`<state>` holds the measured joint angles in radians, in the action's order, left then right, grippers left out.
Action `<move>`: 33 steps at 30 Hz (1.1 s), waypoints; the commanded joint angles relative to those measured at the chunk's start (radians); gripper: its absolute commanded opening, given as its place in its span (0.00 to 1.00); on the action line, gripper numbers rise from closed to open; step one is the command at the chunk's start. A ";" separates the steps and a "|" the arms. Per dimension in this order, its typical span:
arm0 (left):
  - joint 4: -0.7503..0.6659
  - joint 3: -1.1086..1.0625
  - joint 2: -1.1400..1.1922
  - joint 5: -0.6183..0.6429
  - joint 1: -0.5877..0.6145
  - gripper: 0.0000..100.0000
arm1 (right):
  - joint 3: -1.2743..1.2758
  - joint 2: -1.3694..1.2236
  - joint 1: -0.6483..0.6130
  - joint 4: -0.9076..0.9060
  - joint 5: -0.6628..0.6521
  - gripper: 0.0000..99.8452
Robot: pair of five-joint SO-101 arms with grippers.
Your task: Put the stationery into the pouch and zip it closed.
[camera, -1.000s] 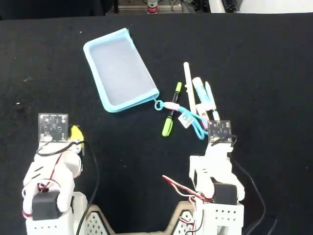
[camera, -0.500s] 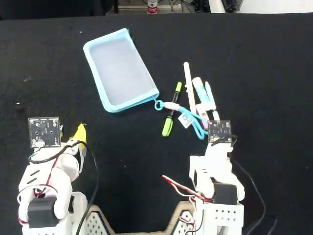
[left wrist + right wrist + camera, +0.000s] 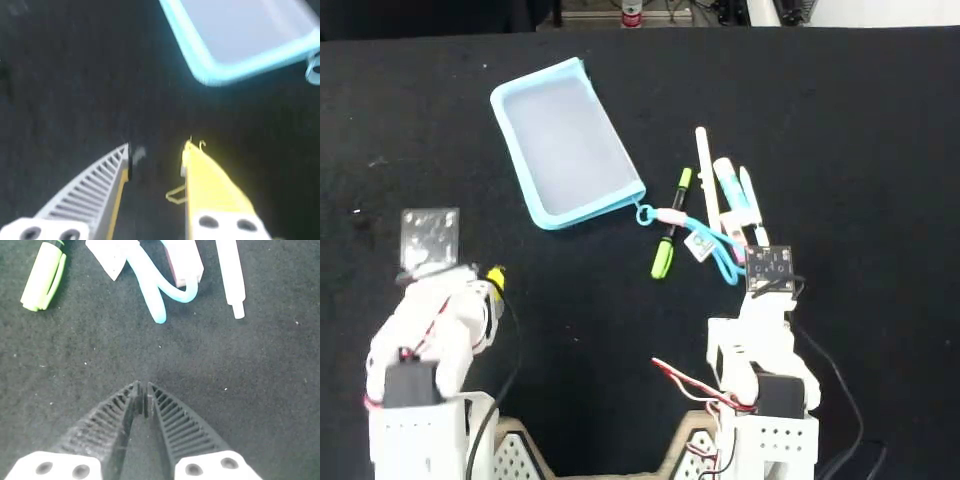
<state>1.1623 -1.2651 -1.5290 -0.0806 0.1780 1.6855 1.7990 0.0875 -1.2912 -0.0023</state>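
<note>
Black cloth table [image 3: 860, 120], viewed from above: a translucent zip pouch with light-blue edging [image 3: 567, 142] is laid flat at 11 o'clock of centre. A lime-green highlighter [image 3: 667, 240] is placed near centre, outside the pouch. White pens [image 3: 730, 185] are bunched at its 2 o'clock, and a blue looped strap [image 3: 718, 258] is laid between. The left gripper [image 3: 157, 150], at 8 o'clock, is spread with nothing held. The right gripper [image 3: 144, 387], at 5 o'clock, is pressed together, empty, near the strap.

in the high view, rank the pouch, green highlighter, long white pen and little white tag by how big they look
1. pouch, by far the largest
2. green highlighter and long white pen: about alike in length, the highlighter thicker, so not ranked apart
3. white tag, smallest
</note>
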 commanded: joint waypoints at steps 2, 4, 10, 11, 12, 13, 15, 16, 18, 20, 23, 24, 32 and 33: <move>-0.075 0.104 0.252 0.009 -0.002 0.18 | -0.001 0.099 0.008 -0.008 -0.008 0.01; -0.103 0.093 0.296 0.009 -0.007 0.18 | -0.001 0.099 0.008 -0.008 -0.008 0.01; -0.236 -0.044 0.315 0.011 -0.008 0.18 | -0.001 0.099 0.008 -0.008 -0.008 0.01; -0.255 -0.065 0.310 0.011 -0.007 0.18 | -0.001 0.099 0.008 -0.008 -0.008 0.01; -0.269 -0.082 0.305 0.011 -0.004 0.18 | -0.001 0.099 0.008 -0.008 -0.008 0.01; -0.275 -0.090 0.298 0.011 -0.002 0.18 | -0.001 0.099 0.008 -0.008 -0.008 0.01; -0.278 -0.099 0.281 0.011 -0.002 0.18 | -0.001 0.099 0.008 -0.008 -0.008 0.01; -0.276 -0.105 0.270 0.011 -0.004 0.18 | -0.001 0.099 0.008 -0.008 -0.008 0.01; -0.270 -0.111 0.255 0.011 -0.005 0.18 | -0.001 0.099 0.008 -0.008 -0.008 0.01; -0.278 -0.134 0.235 0.011 -0.002 0.18 | -0.001 0.099 0.008 -0.008 -0.008 0.01; -0.273 -0.151 0.204 0.011 -0.001 0.18 | -0.001 0.099 0.008 -0.008 -0.008 0.01; -0.270 -0.154 0.192 0.011 -0.001 0.18 | -0.001 0.099 0.008 -0.008 -0.008 0.01; -0.250 -0.154 0.166 0.011 -0.001 0.18 | -0.001 0.099 0.008 -0.008 -0.008 0.01; -0.252 -0.154 0.166 0.012 -0.001 0.18 | -0.001 0.099 0.008 -0.008 -0.008 0.01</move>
<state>0.9106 -1.4293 -1.3479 -0.0806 0.1780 1.6855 1.7990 0.0875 -1.2912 -0.0023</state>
